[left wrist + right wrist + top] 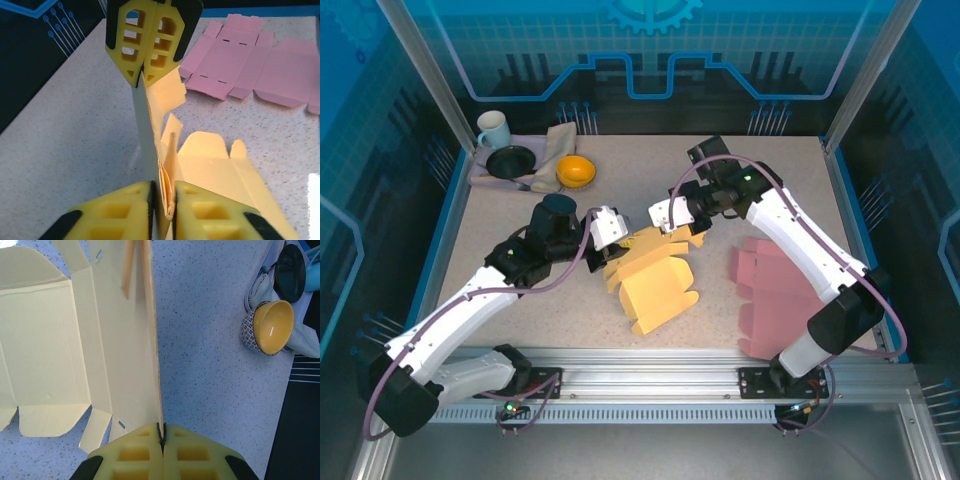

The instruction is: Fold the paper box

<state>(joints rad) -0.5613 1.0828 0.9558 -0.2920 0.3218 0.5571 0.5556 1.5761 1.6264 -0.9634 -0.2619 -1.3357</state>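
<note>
While pinching the raised wall of the pale yellow die-cut cardboard box blank [655, 290] from both ends, keep the two grips level and swing them together about the scored crease, never across it. Press lightly enough to spare the thin edge from crushing. Watch the loose tabs along the wall and steer them inward to avoid a snag. Keep the flat panels clear of the speckled grey tabletop [620, 160], confining the turn to the wall alone. Judged as the wall-raising fold, with most of the box not yet formed.

Left gripper [164, 194]: clamped on a doubled fold of yellow card at the wall's near end, viewed from its own wrist. Right gripper [161, 432]: pinched tight on the wall's thin edge, the wall upright and running straight away from the fingertips. Seen from above, facing each other across the blank's far end, close together.

Blank itself: above mid-table, flat panels spreading from the gripped wall toward the arm bases. Held to the left of a flat pink cardboard cut-out [770, 290], near it but not touching.
</note>
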